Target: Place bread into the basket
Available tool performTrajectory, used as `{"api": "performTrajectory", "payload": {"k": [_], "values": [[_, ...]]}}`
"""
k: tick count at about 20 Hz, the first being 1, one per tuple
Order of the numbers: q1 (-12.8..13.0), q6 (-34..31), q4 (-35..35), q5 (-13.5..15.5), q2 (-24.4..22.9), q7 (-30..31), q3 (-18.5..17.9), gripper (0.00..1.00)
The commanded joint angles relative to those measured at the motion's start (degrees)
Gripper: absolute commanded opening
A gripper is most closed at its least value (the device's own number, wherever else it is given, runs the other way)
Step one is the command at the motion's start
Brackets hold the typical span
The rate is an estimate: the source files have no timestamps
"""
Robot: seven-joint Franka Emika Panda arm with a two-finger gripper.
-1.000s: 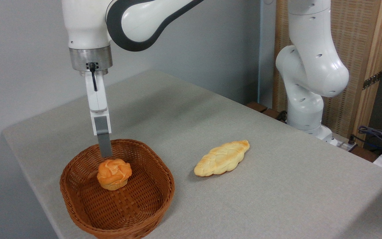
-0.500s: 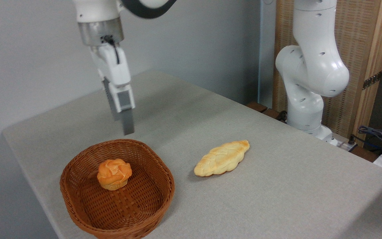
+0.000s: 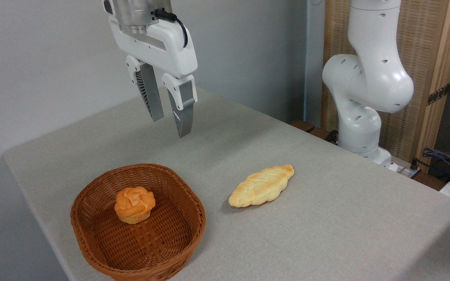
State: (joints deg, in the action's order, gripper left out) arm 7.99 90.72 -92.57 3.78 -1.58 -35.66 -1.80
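Observation:
The round orange-golden bread (image 3: 134,204) sits upright inside the brown wicker basket (image 3: 186,230), toward its far left part. My gripper (image 3: 170,125) hangs open well above the table, up and to the right of the basket, with nothing between its two ribbed fingers (image 3: 183,113). Nothing touches the bun.
A longer pale-yellow braided loaf (image 3: 261,185) lies on the grey table (image 3: 326,218) to the right of the basket. The arm's white base (image 3: 365,89) stands at the table's far right edge, with cables (image 3: 443,160) beside it. A grey wall runs behind.
The gripper rose from just above the bun in the basket, moved right and turned so both fingers now show apart. The bun and loaf stayed put.

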Motion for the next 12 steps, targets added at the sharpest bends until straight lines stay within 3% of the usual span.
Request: {"api": "performTrajectory", "payload": {"k": [1,12], "values": [[-1.23,-1.34,1.69,1.14,0.44,0.42,-0.49,1.0],[-1.49,-3.62,3.27,0.18,0.53,-2.66,-0.57,1.0]]}}
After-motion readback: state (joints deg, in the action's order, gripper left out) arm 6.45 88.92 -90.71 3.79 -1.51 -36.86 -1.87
